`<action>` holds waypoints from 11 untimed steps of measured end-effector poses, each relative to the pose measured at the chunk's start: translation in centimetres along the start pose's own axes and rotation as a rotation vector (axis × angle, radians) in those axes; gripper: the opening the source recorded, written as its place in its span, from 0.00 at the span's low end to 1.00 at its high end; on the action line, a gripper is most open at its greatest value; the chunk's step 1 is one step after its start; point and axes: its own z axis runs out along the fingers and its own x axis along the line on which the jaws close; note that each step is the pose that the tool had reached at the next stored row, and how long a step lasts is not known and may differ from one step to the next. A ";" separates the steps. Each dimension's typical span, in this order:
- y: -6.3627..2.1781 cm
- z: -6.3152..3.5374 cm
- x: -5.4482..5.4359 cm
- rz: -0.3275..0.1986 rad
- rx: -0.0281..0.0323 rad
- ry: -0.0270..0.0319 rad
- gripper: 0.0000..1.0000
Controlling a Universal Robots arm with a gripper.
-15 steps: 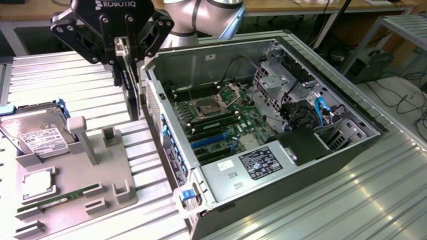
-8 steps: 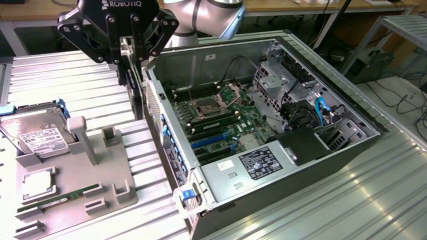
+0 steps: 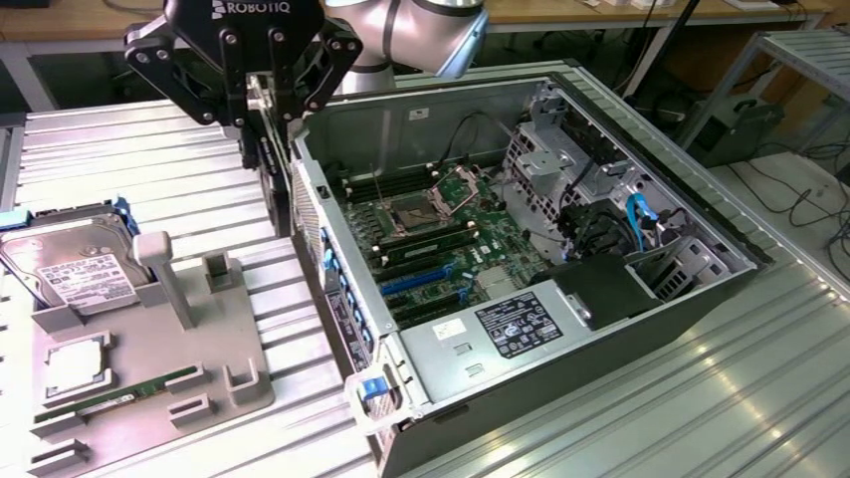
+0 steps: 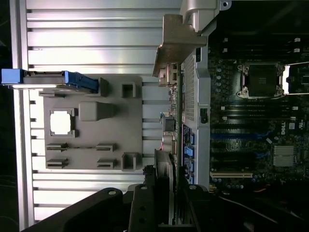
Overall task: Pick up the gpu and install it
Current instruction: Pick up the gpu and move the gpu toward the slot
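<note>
Gripper [image 3: 266, 112] clamped on gpu [image 3: 275, 179]; card hangs edge-down right below it, w/ PC case [image 3: 531, 329] wall just beside. Pickup done, install left: mobo [image 3: 445, 249] slots not yet filled.

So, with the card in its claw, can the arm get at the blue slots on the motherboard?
Probably yes. The case lies open on top and nothing seems to lie across the blue slots. The claw holds the card just outside the wall, which stands between them.
</note>
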 end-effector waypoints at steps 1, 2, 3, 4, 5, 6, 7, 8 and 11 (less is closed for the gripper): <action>0.00 0.00 -0.1 0.000 0.0001 0.0001 0.27; 0.00 0.00 -0.2 0.000 0.0000 0.0000 0.27; 0.00 -0.01 -0.3 0.000 0.0000 0.0000 0.27; 0.00 -0.01 -0.4 0.000 0.0000 0.0001 0.27; 0.00 -0.01 -0.5 0.000 0.0000 0.0000 0.27; 0.00 -0.01 -0.6 0.000 0.0000 0.0000 0.27; 0.00 -0.01 -0.7 0.000 0.0000 0.0000 0.27; 0.00 -0.01 -0.8 0.000 0.0001 0.0001 0.27; 0.00 -0.01 -1.0 0.000 0.0001 0.0000 0.27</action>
